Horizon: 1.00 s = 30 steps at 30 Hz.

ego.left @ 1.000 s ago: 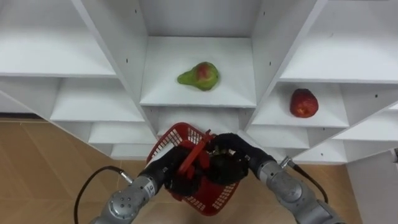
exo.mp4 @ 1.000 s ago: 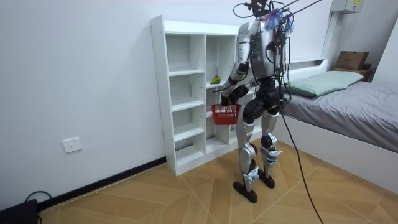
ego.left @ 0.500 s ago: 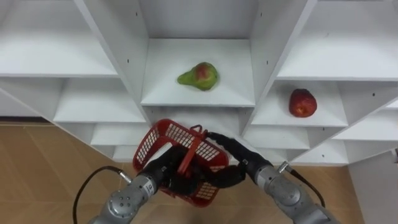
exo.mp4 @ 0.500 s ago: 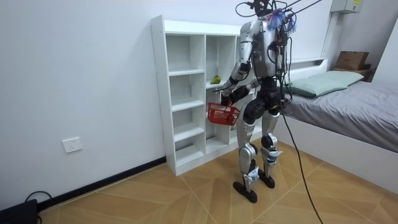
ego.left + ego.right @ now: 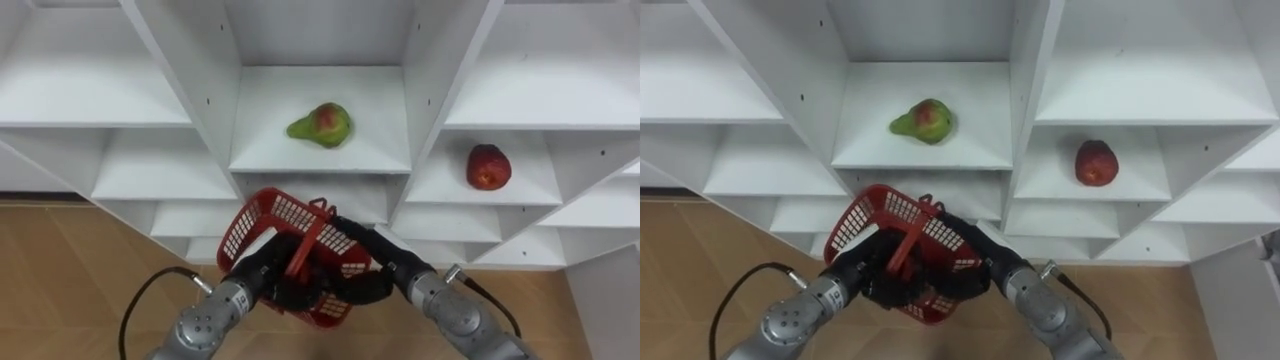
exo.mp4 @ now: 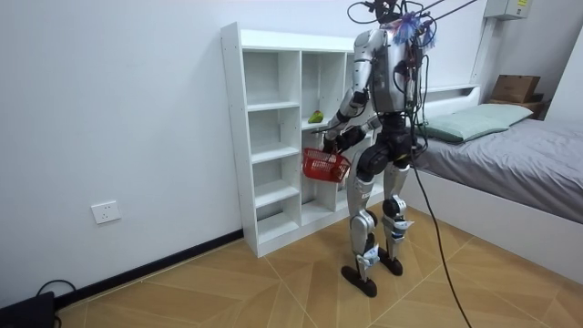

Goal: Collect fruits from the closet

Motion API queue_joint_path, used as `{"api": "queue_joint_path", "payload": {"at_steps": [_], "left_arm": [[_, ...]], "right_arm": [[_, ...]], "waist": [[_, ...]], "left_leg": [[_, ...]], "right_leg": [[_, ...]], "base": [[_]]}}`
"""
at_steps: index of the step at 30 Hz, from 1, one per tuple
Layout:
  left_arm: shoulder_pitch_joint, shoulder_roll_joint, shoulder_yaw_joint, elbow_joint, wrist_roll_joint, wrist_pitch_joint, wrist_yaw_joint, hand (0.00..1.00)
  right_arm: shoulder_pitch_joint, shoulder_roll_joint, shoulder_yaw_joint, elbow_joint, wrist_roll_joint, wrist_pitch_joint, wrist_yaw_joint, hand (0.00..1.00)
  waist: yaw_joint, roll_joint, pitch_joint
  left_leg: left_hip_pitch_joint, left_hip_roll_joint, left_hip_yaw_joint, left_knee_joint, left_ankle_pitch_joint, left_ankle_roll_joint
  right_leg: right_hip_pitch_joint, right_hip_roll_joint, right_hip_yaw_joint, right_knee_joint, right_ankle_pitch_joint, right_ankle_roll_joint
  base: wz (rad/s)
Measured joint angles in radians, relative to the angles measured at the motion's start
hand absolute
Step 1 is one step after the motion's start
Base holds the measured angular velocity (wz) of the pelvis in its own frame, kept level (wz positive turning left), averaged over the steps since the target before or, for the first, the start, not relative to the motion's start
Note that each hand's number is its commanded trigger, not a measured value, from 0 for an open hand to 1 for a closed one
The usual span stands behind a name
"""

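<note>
We find the red plastic mesh basket (image 5: 280,215) held tilted just below the white shelf unit (image 5: 320,160), presumably to receive the green-red pear (image 5: 320,124) and red apple (image 5: 488,166), which lie uncollected in adjoining compartments. The left hand (image 5: 262,278) is curled round its handle and the right hand (image 5: 368,282) is open beside its wall, both arms bent forward.

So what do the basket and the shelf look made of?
Basket: looks like red moulded plastic, going by its even colour and lattice walls. Shelf: smooth matt white boards, probably laminated wood panel. The rows of small peg holes in the uprights suggest that.
</note>
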Motion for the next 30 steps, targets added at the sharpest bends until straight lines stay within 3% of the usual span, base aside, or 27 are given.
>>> {"api": "queue_joint_path", "payload": {"at_steps": [7,11,17,25,30], "left_arm": [[0.004,-0.023,-0.002,-0.007,-0.003,-0.012,0.013,1.0],[0.023,-0.015,-0.002,-0.007,-0.004,-0.016,0.017,1.0],[0.075,0.016,-0.001,-0.003,-0.003,-0.017,0.02,1.0],[0.122,0.017,0.086,0.003,-0.002,-0.017,0.025,1.0],[0.125,0.016,0.104,0.076,-0.003,-0.018,0.046,1.0]], "right_arm": [[0.012,0.001,0.002,-0.014,-0.054,0.042,0.017,0.0],[0.023,-0.001,0.001,-0.013,-0.065,0.047,0.012,0.0],[0.05,-0.002,-0.001,-0.02,-0.107,0.062,0.008,0.0],[0.1,-0.035,-0.013,-0.217,-0.225,0.061,0.006,0.0],[0.144,-0.061,-0.039,-0.321,-0.235,0.062,0.016,0.0]], "waist": [[0.006,0.0,-0.0003],[0.006,-0.002,-0.0011],[0.009,-0.018,-0.011],[0.017,-0.029,-0.0156],[0.027,-0.043,-0.0116]], "left_leg": [[0.009,0.0,0.004,0.0,0.0,0.0],[0.033,-0.001,0.008,-0.004,0.0,0.0],[0.058,-0.004,0.009,-0.016,0.0,0.0],[0.081,-0.005,0.003,-0.017,0.0,0.0],[0.107,-0.005,0.006,-0.03,0.0,0.0]], "right_leg": [[0.003,0.001,0.011,0.004,0.0,0.0],[0.022,0.001,0.012,0.002,-0.001,0.001],[0.042,0.0,0.021,-0.003,-0.002,0.003],[0.075,0.002,0.02,-0.015,-0.003,0.004],[0.095,0.004,0.023,-0.02,-0.004,0.006]], "base": [[-0.03],[-0.01],[-0.01],[0.02],[-0.02]]}}
